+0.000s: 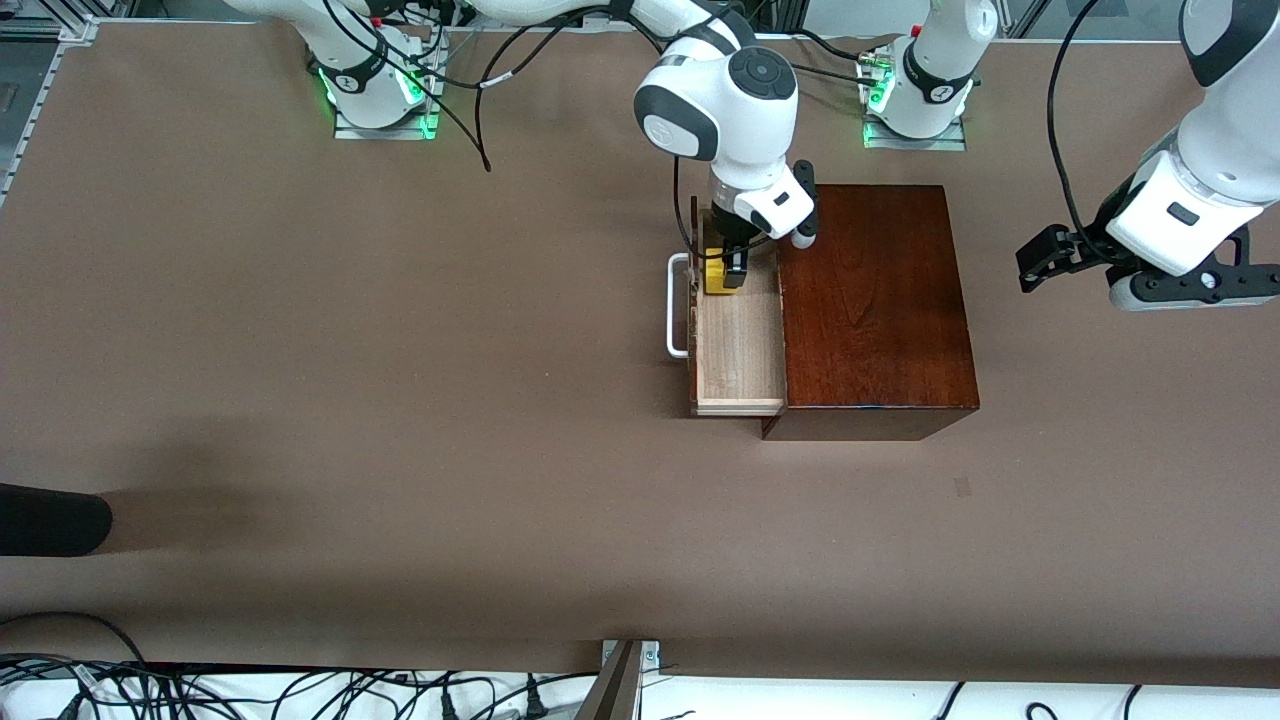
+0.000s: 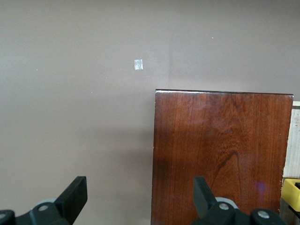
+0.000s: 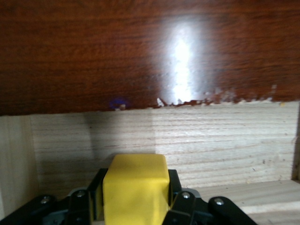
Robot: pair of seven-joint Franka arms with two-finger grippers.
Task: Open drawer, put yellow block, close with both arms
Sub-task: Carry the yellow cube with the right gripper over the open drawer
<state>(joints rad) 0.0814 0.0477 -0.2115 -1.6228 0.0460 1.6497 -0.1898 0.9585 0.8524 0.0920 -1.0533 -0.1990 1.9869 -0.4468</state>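
The drawer stands pulled out of the dark wooden box toward the right arm's end of the table, its white loop handle outermost. My right gripper reaches down into the drawer's end farther from the front camera, shut on the yellow block. In the right wrist view the yellow block fills the right gripper, above the pale drawer wood. My left gripper hangs open in the air past the box's left-arm side. In the left wrist view the left gripper is over the box's edge.
A small pale tape mark lies on the brown table nearer to the front camera than the box. A dark rounded object juts in at the right arm's end. Cables run along the table's near edge.
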